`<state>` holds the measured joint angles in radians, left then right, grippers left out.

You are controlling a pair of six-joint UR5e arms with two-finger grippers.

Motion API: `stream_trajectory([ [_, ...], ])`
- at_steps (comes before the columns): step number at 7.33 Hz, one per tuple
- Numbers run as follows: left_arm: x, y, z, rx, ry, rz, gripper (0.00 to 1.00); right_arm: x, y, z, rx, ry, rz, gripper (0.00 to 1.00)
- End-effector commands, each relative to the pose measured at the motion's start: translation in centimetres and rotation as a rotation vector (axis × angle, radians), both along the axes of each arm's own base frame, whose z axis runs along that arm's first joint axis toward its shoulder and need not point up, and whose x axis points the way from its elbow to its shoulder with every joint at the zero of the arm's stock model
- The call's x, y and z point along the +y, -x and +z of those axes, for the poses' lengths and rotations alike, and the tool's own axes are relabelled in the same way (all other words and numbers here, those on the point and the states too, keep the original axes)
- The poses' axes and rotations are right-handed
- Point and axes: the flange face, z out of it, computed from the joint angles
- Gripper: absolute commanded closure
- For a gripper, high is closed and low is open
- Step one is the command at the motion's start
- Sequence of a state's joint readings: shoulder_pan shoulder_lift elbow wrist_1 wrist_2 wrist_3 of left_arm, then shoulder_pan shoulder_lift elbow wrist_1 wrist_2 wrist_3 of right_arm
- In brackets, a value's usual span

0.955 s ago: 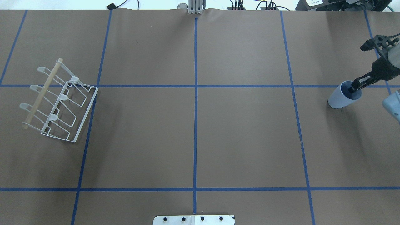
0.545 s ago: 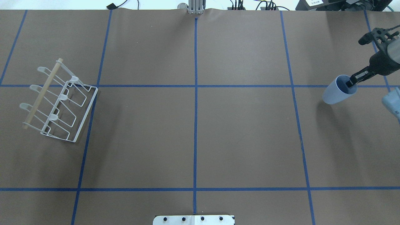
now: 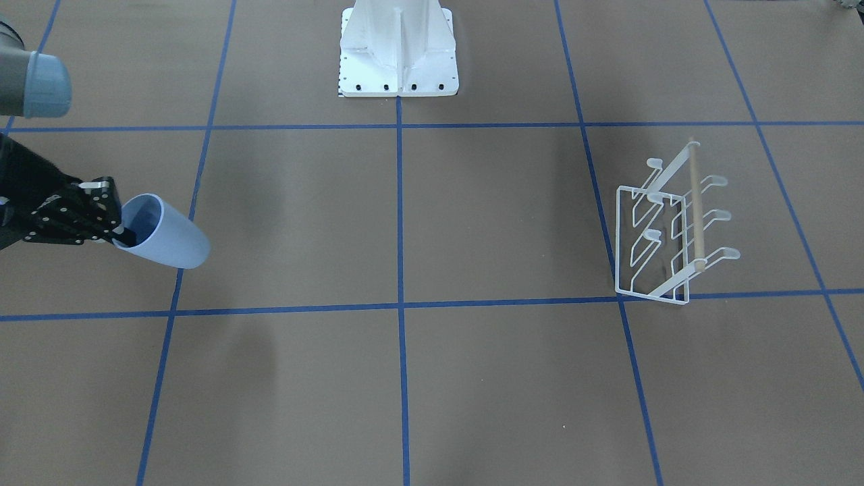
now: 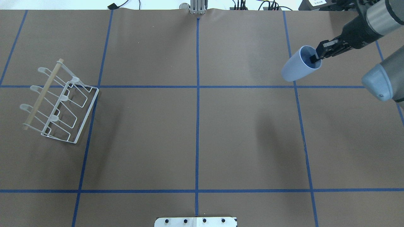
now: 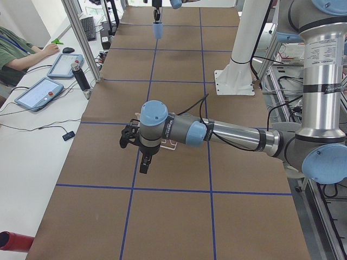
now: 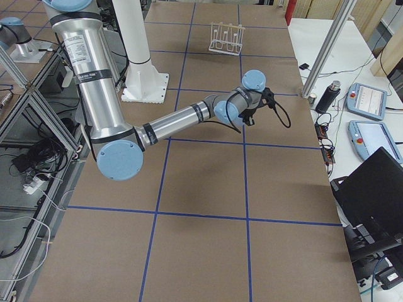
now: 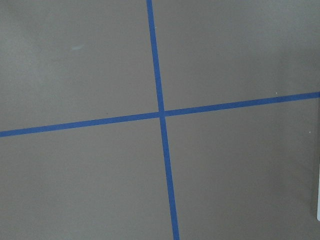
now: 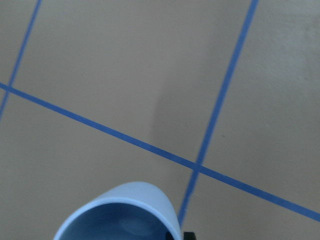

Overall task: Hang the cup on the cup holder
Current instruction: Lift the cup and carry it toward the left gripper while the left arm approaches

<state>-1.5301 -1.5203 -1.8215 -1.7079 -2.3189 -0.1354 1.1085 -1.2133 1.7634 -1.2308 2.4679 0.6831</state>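
The pale blue cup (image 4: 296, 70) hangs tilted in the air at the far right, mouth toward my right gripper (image 4: 315, 58). That gripper is shut on the rim, with one finger inside. The cup also shows in the front view (image 3: 169, 237), the right wrist view (image 8: 120, 212) and, far off, in the left side view (image 5: 158, 30). The white wire cup holder (image 4: 87, 116) with its wooden dowel (image 4: 42, 94) stands at the far left, empty; it shows in the front view (image 3: 617, 239) too. My left gripper (image 5: 143, 162) shows only in the left side view; I cannot tell its state.
Blue tape lines grid the brown table. The robot's white base plate (image 4: 195, 221) sits at the near edge. My right arm's elbow (image 4: 378, 82) hangs over the near edge. Tablets (image 5: 40, 92) and an operator sit beyond the table's far side.
My right gripper has lifted the cup off the table and carried it left and toward the far edge. The cup holder has not moved.
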Motion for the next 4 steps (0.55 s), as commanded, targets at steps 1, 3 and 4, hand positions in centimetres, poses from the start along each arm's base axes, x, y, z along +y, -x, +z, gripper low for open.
stream_trajectory([
  [1,-1.5,-5.5,-4.0,0.127,0.003,-0.141,0.01,2.4,3.6,-5.4,-0.163,0.039,0.06,1.0],
  [3,-1.4,-12.3,-9.1,0.378,0.089,-0.283,0.02,6.7,7.5,-8.1,-0.387,0.142,0.12,1.0],
  [4,-1.5,-15.0,-12.6,0.493,0.141,-0.312,0.02,9.0,9.4,-8.6,-0.508,0.186,0.144,1.0],
])
